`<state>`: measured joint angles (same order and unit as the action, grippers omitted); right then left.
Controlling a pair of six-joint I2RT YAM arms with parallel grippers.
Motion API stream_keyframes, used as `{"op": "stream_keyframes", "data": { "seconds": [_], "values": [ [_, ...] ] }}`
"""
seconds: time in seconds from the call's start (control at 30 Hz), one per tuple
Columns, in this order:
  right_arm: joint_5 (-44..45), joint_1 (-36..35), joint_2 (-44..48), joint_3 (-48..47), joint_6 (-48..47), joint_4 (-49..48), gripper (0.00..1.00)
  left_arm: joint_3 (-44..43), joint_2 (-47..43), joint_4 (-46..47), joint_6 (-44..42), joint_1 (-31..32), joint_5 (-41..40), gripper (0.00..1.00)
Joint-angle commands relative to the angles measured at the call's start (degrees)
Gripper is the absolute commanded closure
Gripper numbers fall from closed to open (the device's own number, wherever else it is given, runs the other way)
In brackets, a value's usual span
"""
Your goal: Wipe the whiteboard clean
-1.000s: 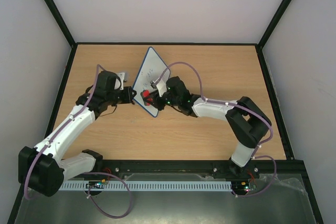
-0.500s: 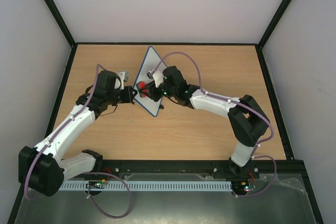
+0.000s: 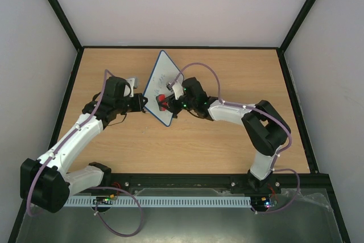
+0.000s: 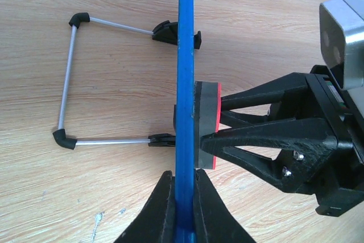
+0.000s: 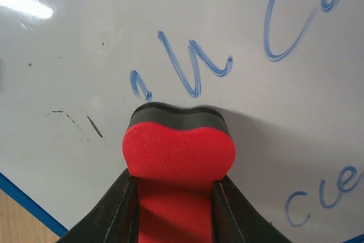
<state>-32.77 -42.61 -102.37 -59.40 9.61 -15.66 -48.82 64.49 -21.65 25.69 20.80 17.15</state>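
Pale walls close in a wooden table (image 3: 239,78). From above, the whiteboard (image 3: 161,81) stands left of centre between my arms. Its long axis runs from the far side toward me, and its written face is turned to my right arm. My right gripper (image 3: 165,104) has gone up the board and come back to the near end, which I take as one wiping stroke done. At my left wrist the board shows edge-on; my left gripper (image 4: 183,197) is clamped on its blue rim, with the wire stand (image 4: 67,81) behind. At my right wrist, my fingers are clamped on the red eraser (image 5: 179,146), pressed to the face. Blue writing (image 5: 187,69) remains, so more passes are needed.
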Motion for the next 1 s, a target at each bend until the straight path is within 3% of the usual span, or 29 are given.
{"op": "stream_keyframes", "data": {
  "seconds": [0.0, 0.27, 0.7, 0.97],
  "values": [
    [0.3, -1.2, -4.0, -1.5, 0.2, 5.2, 0.98, 1.2, 1.4, -1.6, -0.3, 1.4, 5.3, 0.98],
    [-2.2, -1.2, -2.4, -13.9, 4.2, 7.1, 0.98, 1.4, 1.3, -1.7, -0.4, 1.4, 5.5, 0.98],
    [-2.0, -0.7, -7.5, -1.2, 3.3, 7.3, 0.98, 1.3, 1.7, -1.8, -0.6, 1.2, 5.6, 0.98],
    [-4.0, -0.7, -3.3, -8.9, 6.2, 9.0, 0.98, 1.5, 2.0, -1.7, -0.7, 1.1, 5.8, 0.98]
  ]
}}
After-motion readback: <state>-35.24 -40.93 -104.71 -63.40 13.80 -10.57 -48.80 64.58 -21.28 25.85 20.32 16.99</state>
